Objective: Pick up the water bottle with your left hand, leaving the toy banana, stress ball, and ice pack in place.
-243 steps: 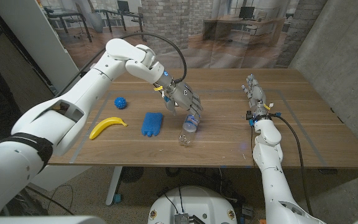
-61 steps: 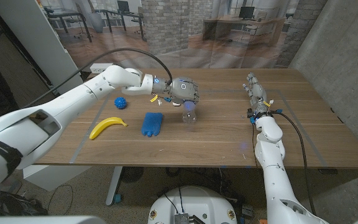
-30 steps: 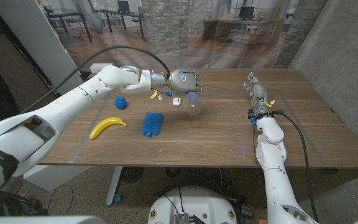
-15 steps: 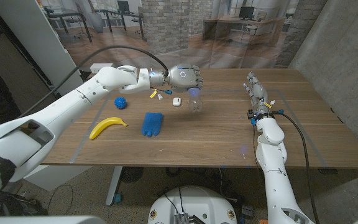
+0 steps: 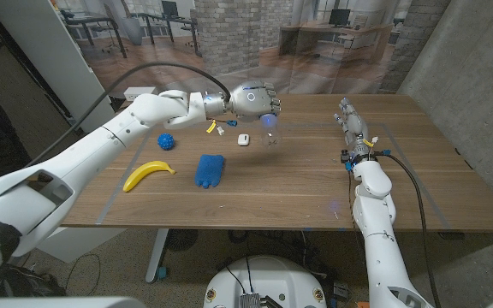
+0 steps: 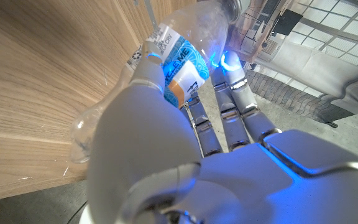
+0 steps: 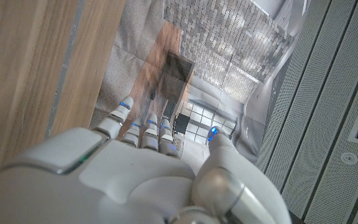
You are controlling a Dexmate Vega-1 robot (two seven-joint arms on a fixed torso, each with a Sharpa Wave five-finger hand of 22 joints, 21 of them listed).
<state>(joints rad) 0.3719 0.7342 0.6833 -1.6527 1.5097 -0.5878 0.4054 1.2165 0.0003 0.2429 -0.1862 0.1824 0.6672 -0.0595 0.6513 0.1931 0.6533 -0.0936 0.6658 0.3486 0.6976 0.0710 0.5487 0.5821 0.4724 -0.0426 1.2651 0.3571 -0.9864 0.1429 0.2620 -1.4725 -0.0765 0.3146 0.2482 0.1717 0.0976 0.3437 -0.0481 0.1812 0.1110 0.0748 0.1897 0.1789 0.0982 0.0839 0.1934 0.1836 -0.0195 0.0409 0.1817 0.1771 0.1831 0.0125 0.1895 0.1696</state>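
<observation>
Table (image 5: 315,184): wooden; left hand (image 5: 256,100) gripping bottle (image 5: 270,133) above it, mid-table; right hand (image 5: 350,127) raised at right, fingers straight and together; ice pack (image 5: 210,169); banana (image 5: 147,174); ball (image 5: 167,141) lying at left.

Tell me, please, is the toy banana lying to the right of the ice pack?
No, the banana lies left of the blue ice pack.
</observation>
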